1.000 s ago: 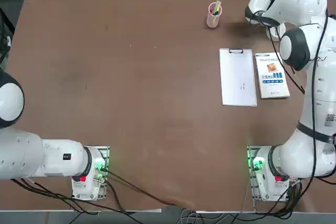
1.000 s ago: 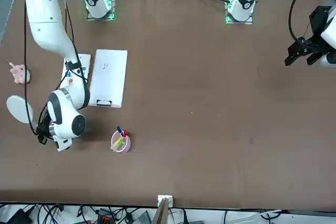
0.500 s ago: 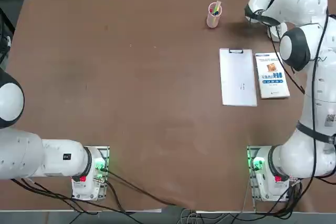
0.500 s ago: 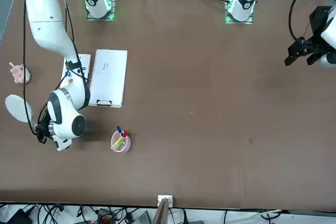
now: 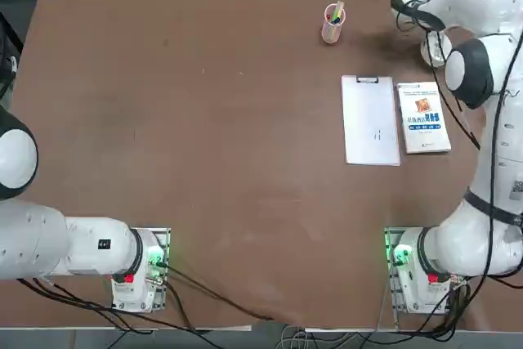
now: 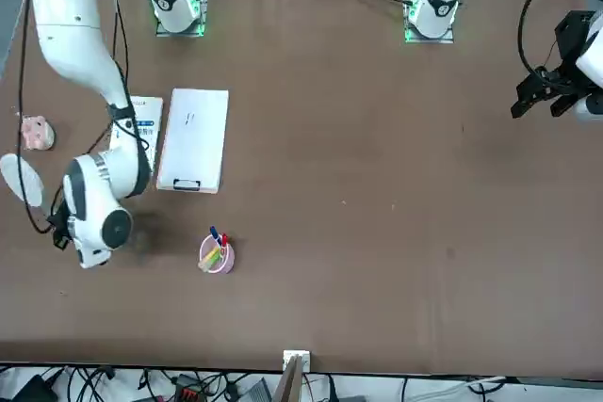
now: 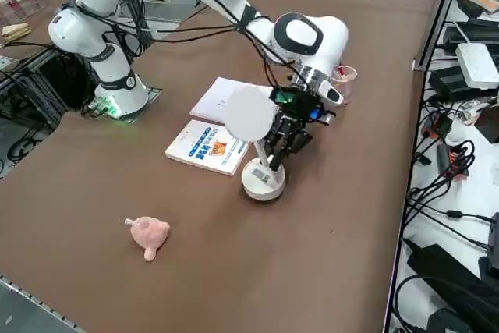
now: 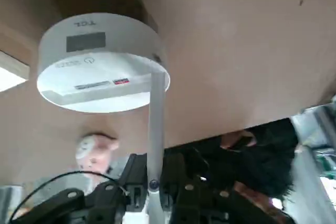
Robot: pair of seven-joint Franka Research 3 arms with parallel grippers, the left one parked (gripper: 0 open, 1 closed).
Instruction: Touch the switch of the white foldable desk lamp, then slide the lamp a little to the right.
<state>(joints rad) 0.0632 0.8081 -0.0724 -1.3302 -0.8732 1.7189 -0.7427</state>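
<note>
The white foldable desk lamp is at the table's far right, with its round base (image 7: 263,179) just above the wood and its flat head (image 7: 249,113) raised above. My right gripper (image 7: 281,144) sits low beside the base, shut on the lamp's slim arm. In the wrist view that arm (image 8: 156,114) runs down between my dark fingers (image 8: 178,184), and the base (image 8: 102,61) shows a grey panel and a small round switch mark (image 8: 89,60). From the front the lamp head (image 6: 21,179) shows beside my wrist. Overhead, my arm covers most of the lamp; only part of its base (image 5: 434,48) shows.
A pink pen cup (image 5: 333,24) stands left of the lamp. A white clipboard (image 5: 371,120) and a book (image 5: 422,117) lie nearer my base. A pink plush toy (image 7: 148,234) lies to the lamp's right. The table's far edge (image 7: 405,115) is close behind.
My right arm has swung toward my right, and the lamp has been carried with it, away from the pen cup and toward the plush toy.
</note>
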